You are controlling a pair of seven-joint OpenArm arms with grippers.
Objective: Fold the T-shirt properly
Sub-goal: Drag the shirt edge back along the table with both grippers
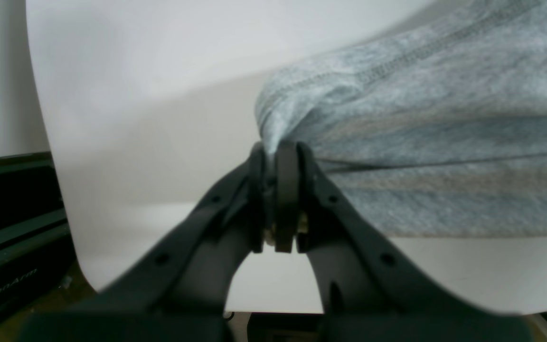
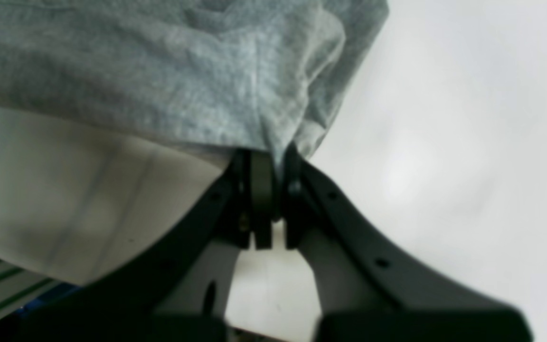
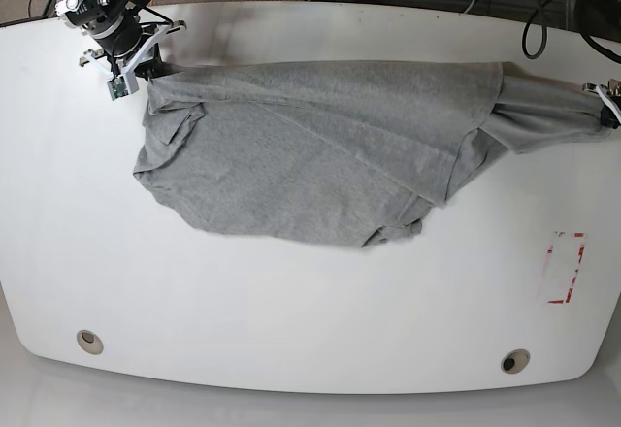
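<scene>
two end effectors pinching t-shirt (image 3: 310, 155) at opposite ends: left end effector (image 1: 278, 152) gripping hem corner, right end effector (image 2: 273, 159) gripping bunched edge. shirt lying stretched, wrinkled, across far half of white desk (image 3: 291, 320). red outline (image 3: 566, 268) sitting near desk's edge.

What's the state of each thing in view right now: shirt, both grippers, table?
T-shirt: unfolded, wrinkled, stretched between the two grippers, with the rest lying on the table; no lettering shows.
left gripper: jaws shut on a bunched hemmed edge of the shirt.
right gripper: jaws shut on a bunched fold of the shirt.
table: white, carrying the shirt; a red rectangular mark sits uncovered near one end.
</scene>
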